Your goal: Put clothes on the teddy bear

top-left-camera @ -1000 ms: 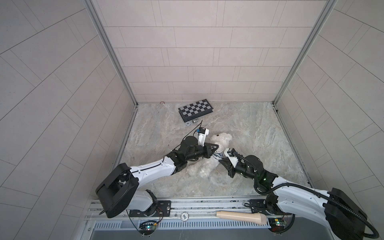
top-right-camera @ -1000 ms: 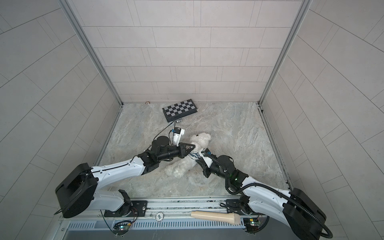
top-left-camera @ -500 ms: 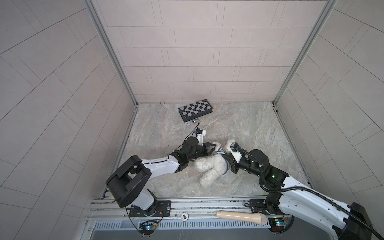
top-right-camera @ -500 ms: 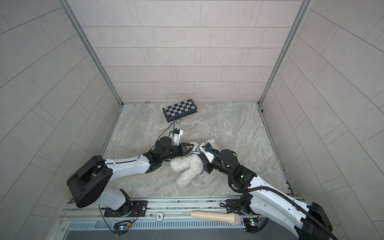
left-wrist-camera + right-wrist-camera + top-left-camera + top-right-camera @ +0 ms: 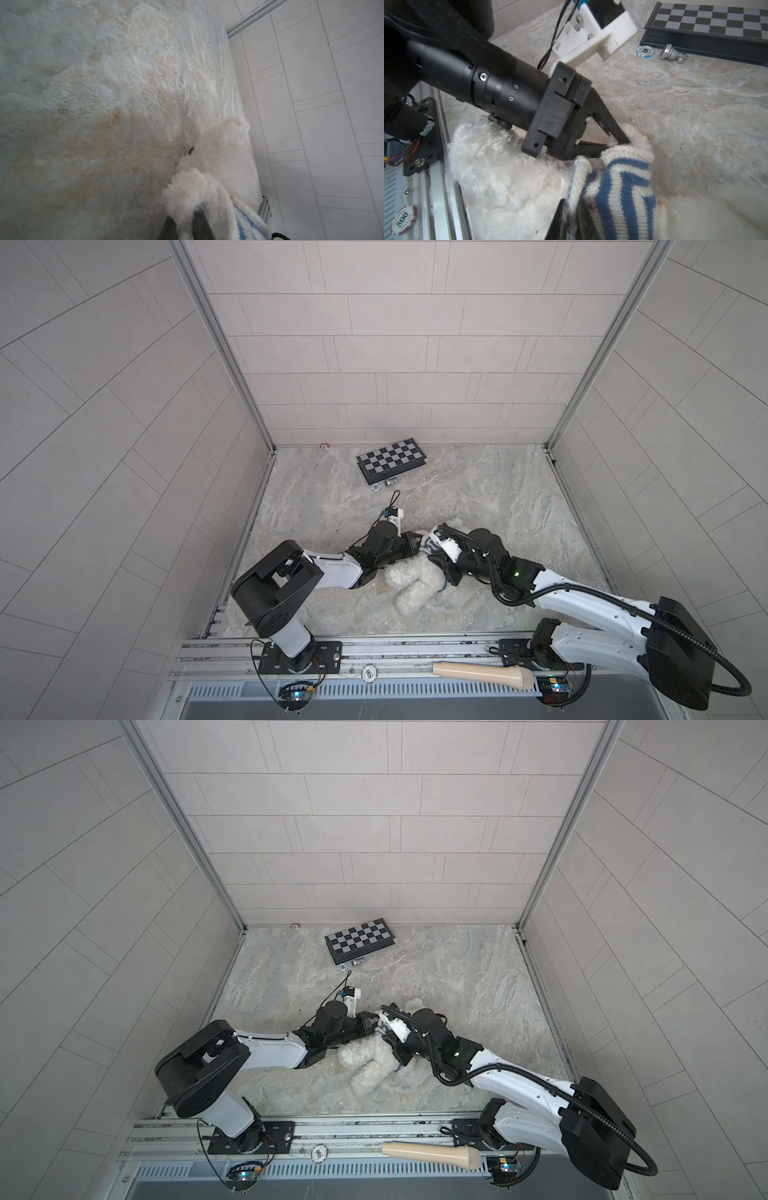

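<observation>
Both top views show a beige stick [image 5: 482, 672] lying on the metal rail [image 5: 415, 649] in front of the near edge of the desk [image 5: 498, 497]. Just inside that edge, around the middle of the desk's width, the teddy bear [image 5: 411, 585] lies with its legs toward the near edge and its head toward the far one. A blue-and-white striped shirt [image 5: 623, 187] covers part of its upper body.

In the right wrist view, the right claw [image 5: 572, 204] is clamped on the shirt's hem, with knit pinched between its fingers. Just beyond, the left claw [image 5: 614, 144] points in from the left side. Its tips are nearly together on the fluffy paw at the sleeve's cuff. In the left wrist view, white fur fills the narrow gap between its fingers [image 5: 199, 224].

Farther on, a poker chip [image 5: 645, 51] and a silver chess piece [image 5: 671, 55] lie just beside a chessboard [image 5: 392, 458]. The chessboard rests at the desk's far edge, left of the middle.
</observation>
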